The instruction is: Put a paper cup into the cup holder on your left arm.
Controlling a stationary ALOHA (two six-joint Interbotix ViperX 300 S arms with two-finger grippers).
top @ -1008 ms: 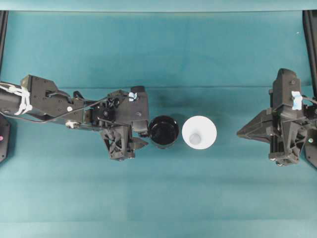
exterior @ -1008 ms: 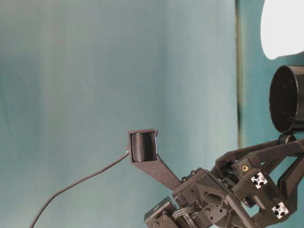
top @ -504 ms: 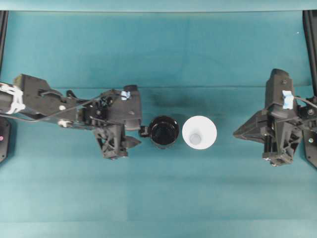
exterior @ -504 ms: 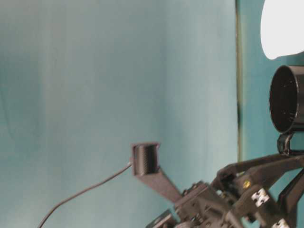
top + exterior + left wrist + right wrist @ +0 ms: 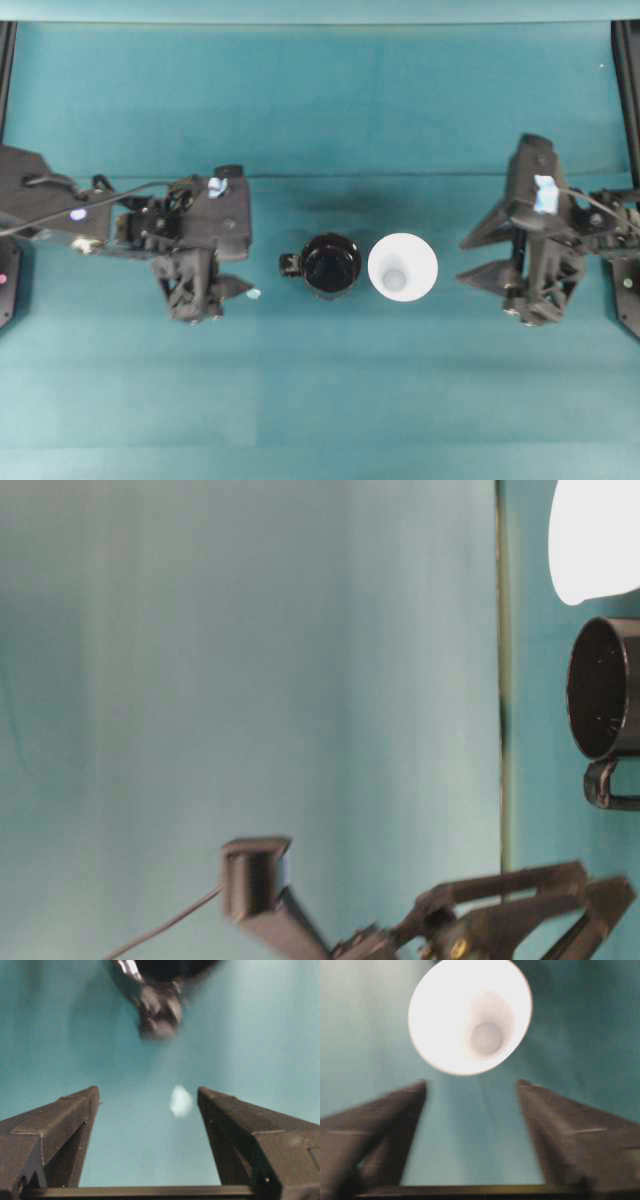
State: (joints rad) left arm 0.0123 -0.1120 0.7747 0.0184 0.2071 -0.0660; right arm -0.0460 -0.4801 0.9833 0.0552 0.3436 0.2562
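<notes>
The white paper cup [image 5: 402, 268] stands upright, mouth up, at the table's middle. The glossy black cup holder [image 5: 331, 266] stands just left of it, knob [image 5: 289, 265] pointing left. My left gripper [image 5: 247, 262] is open and empty, a short gap left of the knob. My right gripper [image 5: 463, 260] is open and empty, just right of the cup. The right wrist view shows the cup [image 5: 470, 1015] ahead of the gripper [image 5: 472, 1084]. The left wrist view shows the blurred knob [image 5: 160, 1005] beyond the gripper [image 5: 147, 1092]. The table-level view shows the holder [image 5: 605, 702] and the cup [image 5: 595, 540].
A tiny pale paper scrap [image 5: 254, 294] lies on the teal cloth by my left gripper's lower finger; it also shows in the left wrist view [image 5: 180, 1101]. Black frame rails [image 5: 628, 90] run along the far left and right edges.
My left gripper has let go of the holder's knob and drawn back left, leaving the holder standing. My right gripper has opened and moved left toward the cup.
</notes>
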